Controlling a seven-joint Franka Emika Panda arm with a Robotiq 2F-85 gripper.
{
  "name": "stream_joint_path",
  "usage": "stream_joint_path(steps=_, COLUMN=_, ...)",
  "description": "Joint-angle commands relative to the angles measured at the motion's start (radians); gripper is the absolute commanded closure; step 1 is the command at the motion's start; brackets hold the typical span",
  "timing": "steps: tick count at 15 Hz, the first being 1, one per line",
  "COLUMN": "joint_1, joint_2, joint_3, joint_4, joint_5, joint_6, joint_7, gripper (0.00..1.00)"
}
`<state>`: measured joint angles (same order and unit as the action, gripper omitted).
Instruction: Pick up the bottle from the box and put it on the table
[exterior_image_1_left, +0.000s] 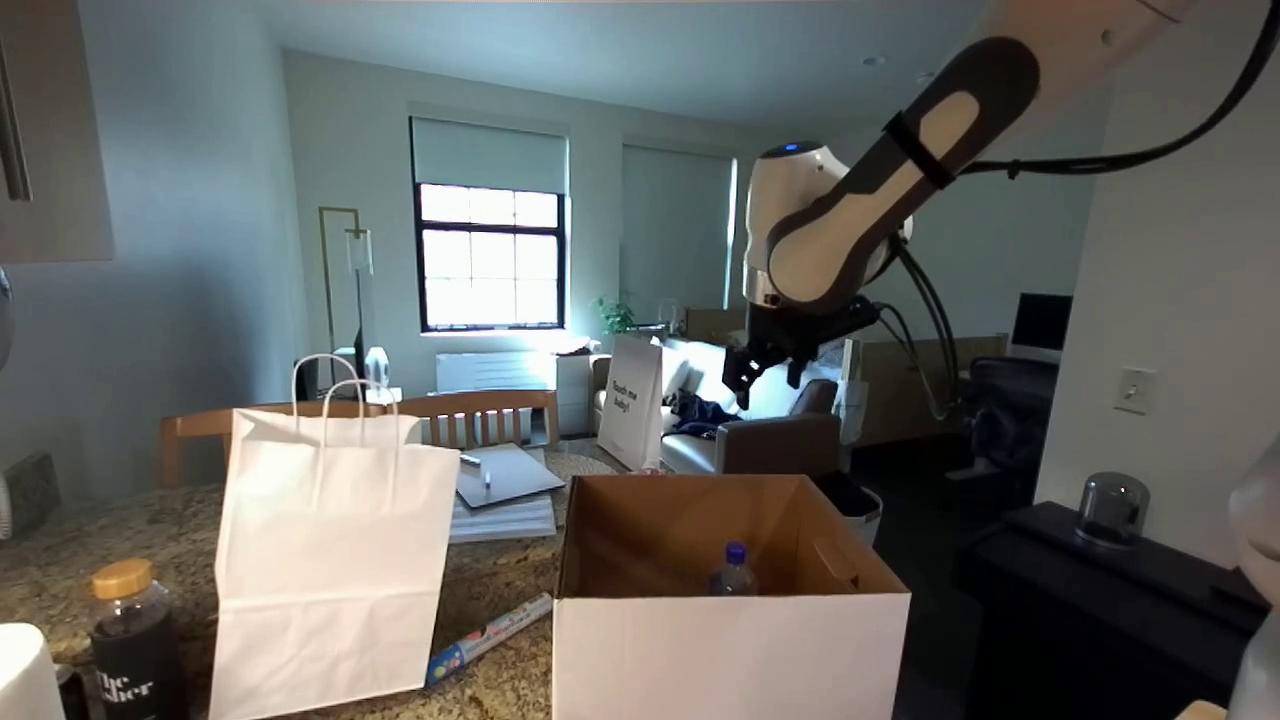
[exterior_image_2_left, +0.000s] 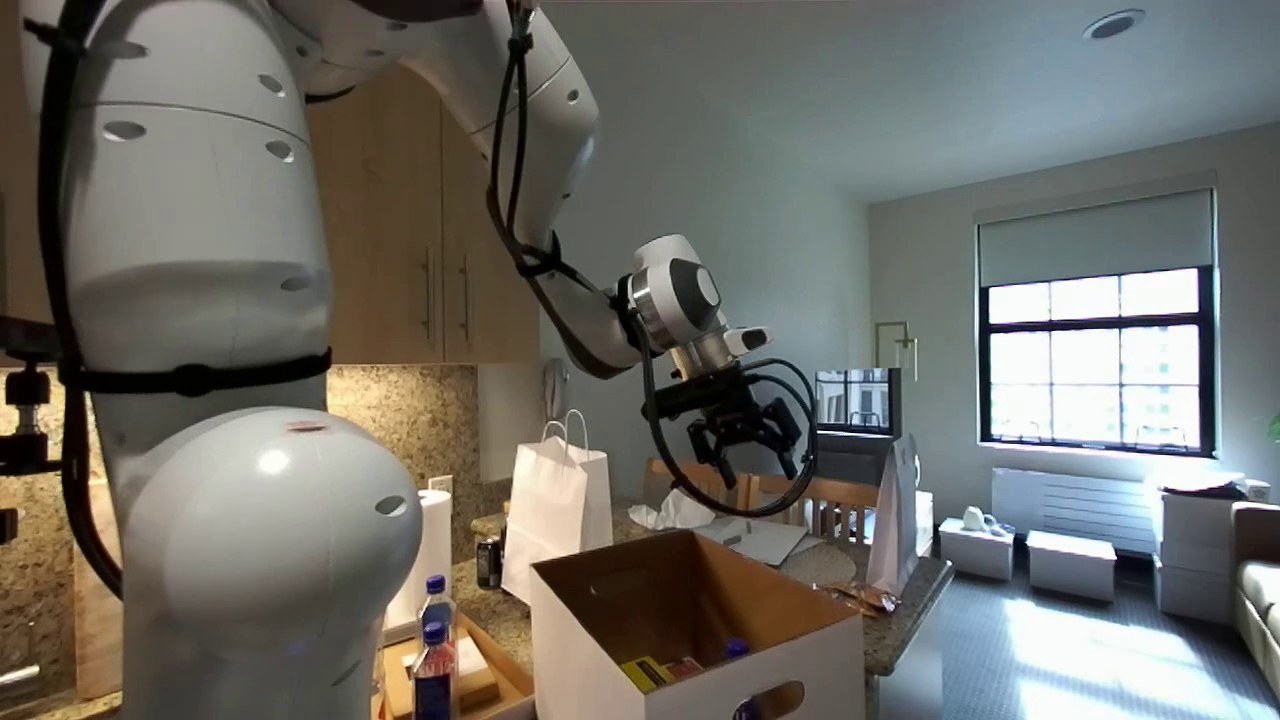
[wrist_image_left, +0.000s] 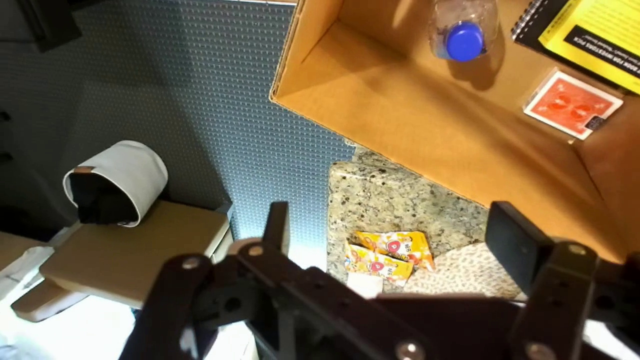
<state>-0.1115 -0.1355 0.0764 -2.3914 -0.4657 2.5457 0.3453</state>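
Note:
A clear bottle with a blue cap (exterior_image_1_left: 735, 577) stands inside an open box (exterior_image_1_left: 725, 655), white outside and brown inside. Only its upper part shows there. In an exterior view its cap (exterior_image_2_left: 737, 648) shows above the box wall (exterior_image_2_left: 585, 640). In the wrist view the bottle (wrist_image_left: 465, 42) is at the top, inside the box (wrist_image_left: 400, 120). My gripper (exterior_image_1_left: 768, 385) is open and empty, in the air above and beyond the box. It also hangs high in an exterior view (exterior_image_2_left: 758, 472). In the wrist view the open fingers (wrist_image_left: 392, 220) frame the granite table (wrist_image_left: 390, 185).
A yellow book (wrist_image_left: 600, 35) and a red card deck (wrist_image_left: 572, 105) also lie in the box. Snack packets (wrist_image_left: 390, 252) lie on the table. A white paper bag (exterior_image_1_left: 335, 560), a tube (exterior_image_1_left: 490, 637) and a dark bottle (exterior_image_1_left: 135, 640) stand or lie near the box.

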Motion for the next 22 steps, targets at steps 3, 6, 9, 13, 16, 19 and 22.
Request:
stream_joint_path(steps=3, joint_1=0.063, joint_2=0.152, joint_3=-0.035, joint_4=0.029, joint_5=0.133, joint_6=-0.006, joint_7=-0.261, gripper=0.0)
stream_joint_path(steps=6, joint_1=0.086, joint_2=0.237, joint_3=-0.033, joint_4=0.063, joint_5=0.27, joint_6=-0.028, joint_7=-0.367, gripper=0.0)
stream_joint_path(steps=9, joint_1=0.091, joint_2=0.319, joint_3=-0.042, joint_4=0.112, joint_5=0.3, joint_6=-0.01, joint_7=-0.362, gripper=0.0)
stream_joint_path(steps=13, joint_1=0.103, joint_2=0.409, joint_3=-0.062, joint_4=0.179, joint_5=0.275, joint_6=-0.004, joint_7=-0.338, gripper=0.0)
stream_joint_path(steps=16, joint_1=0.109, joint_2=0.405, joint_3=-0.07, joint_4=0.171, joint_5=0.273, joint_6=0.003, joint_7=-0.327, gripper=0.0)
stream_joint_path(steps=19, joint_1=0.111, joint_2=0.409, joint_3=-0.072, joint_4=0.173, joint_5=0.273, joint_6=0.003, joint_7=-0.327, gripper=0.0)
stream_joint_path(steps=22, joint_1=0.131, joint_2=0.446, joint_3=-0.09, joint_4=0.198, joint_5=0.246, joint_6=-0.019, joint_7=-0.29, gripper=0.0)
